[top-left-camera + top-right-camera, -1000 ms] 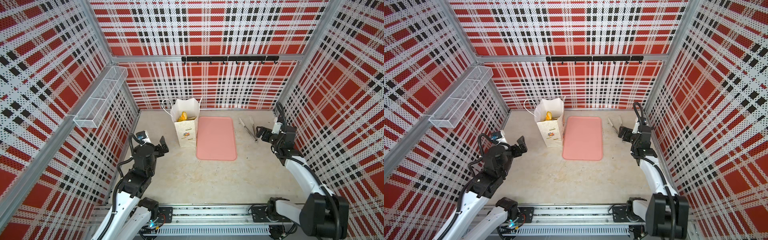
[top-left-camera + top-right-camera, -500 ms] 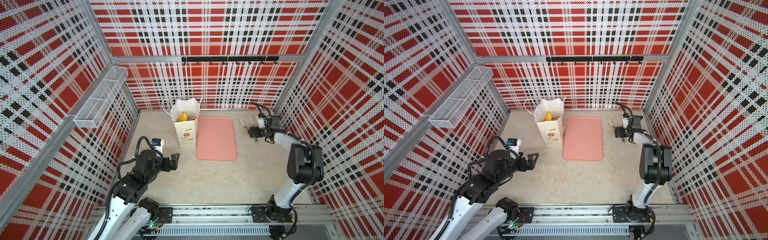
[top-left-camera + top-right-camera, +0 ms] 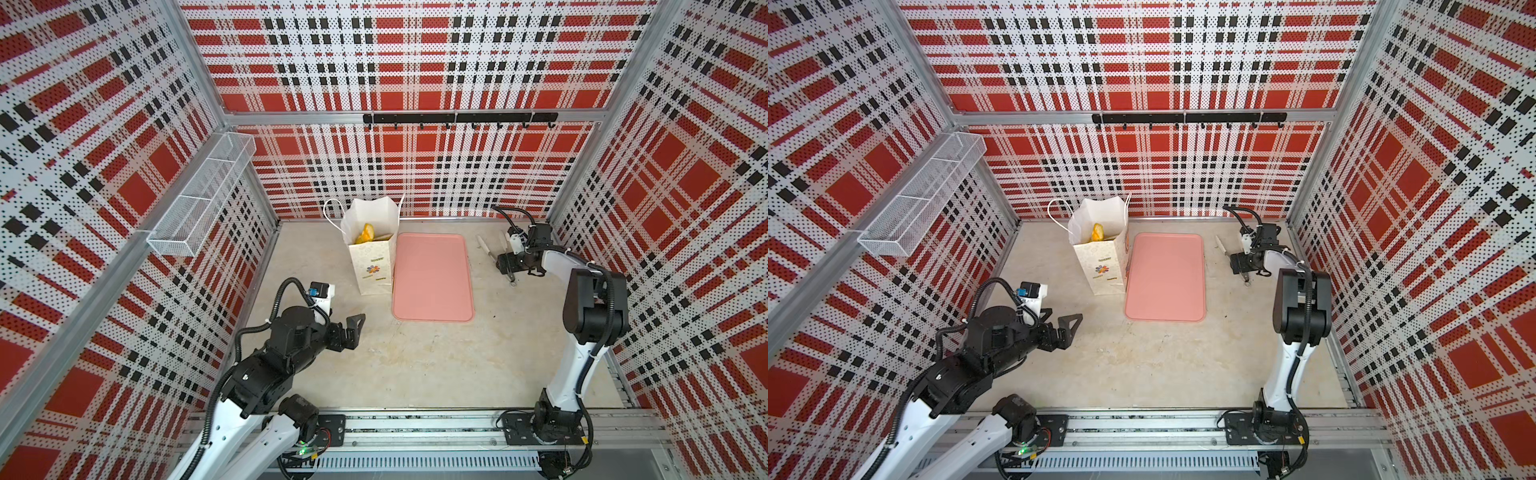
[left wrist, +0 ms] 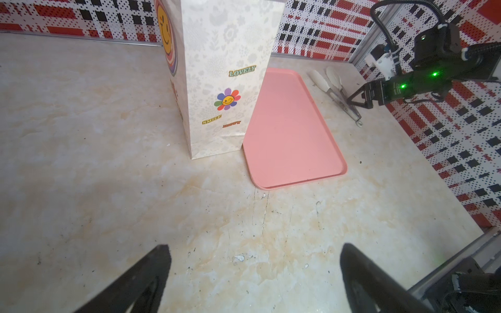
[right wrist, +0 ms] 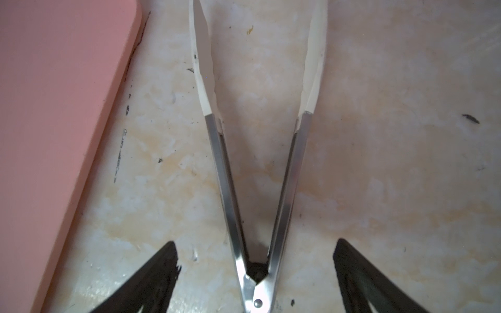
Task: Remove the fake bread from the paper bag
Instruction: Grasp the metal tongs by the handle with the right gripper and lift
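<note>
Here, lower left in a top view, the left gripper (image 3: 351, 332) hangs spread and empty; the right gripper (image 5: 254, 260) straddles the tongs (image 5: 284, 176) unclenched and should centre on both arms before squeezing; upper centre, the fake bread (image 3: 365, 233) sits inside the paper bag (image 3: 372, 266)

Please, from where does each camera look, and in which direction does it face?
Top views: high above the front rail, looking down toward the back wall; left arm, right arm, paper bag, pink tray show.
Left wrist: low, facing the bag's side, tray, tongs; left gripper open.
Right wrist: close over the tongs, looking down; right gripper open, straddling their hinge end.
Shared: tray and tongs appear in every view.
</note>
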